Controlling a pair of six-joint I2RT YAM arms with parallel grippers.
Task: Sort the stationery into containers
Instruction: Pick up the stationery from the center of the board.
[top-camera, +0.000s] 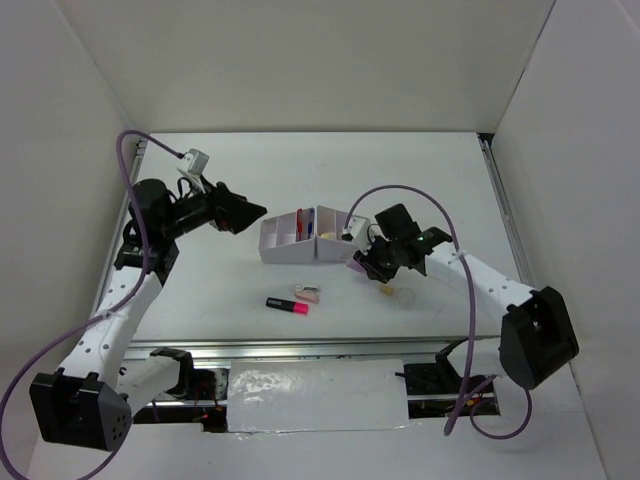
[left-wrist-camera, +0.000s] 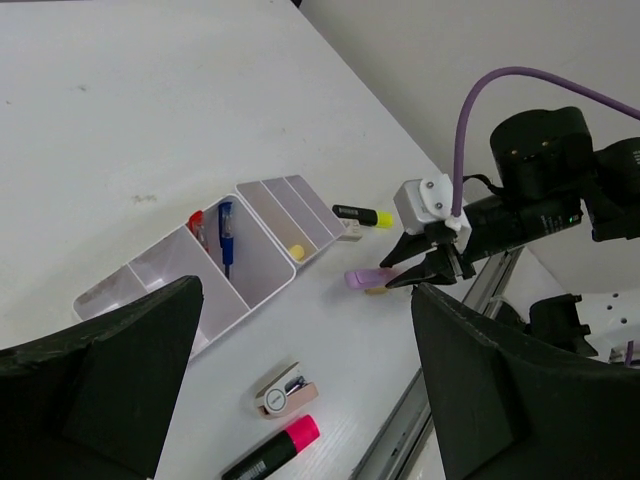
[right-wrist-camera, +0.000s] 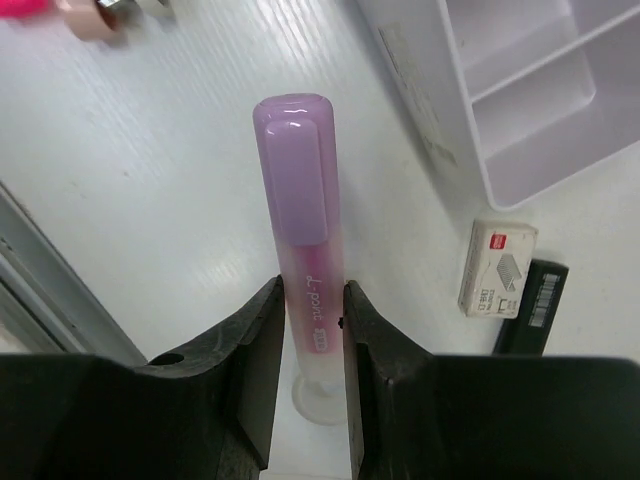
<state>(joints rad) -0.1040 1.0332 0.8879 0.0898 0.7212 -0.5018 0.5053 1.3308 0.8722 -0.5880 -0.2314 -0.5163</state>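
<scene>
I held the marker (right-wrist-camera: 298, 190) right of the organiser (top-camera: 290, 252).
Right claw (right-wrist-camera: 312, 300) clamped on it; left claw (top-camera: 243, 213) gaped wide.

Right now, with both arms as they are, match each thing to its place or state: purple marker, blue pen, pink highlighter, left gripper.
Things:
1. purple marker
2. blue pen
3. pink highlighter
4. left gripper

Places or states:
A. inside a compartment of the organiser
B. lying on the table, on the arms' side of the organiser
C. open, holding nothing
D. clamped between the fingers of the right gripper

Pairs: 1-D, 2-A, 3-B, 4-C
</scene>
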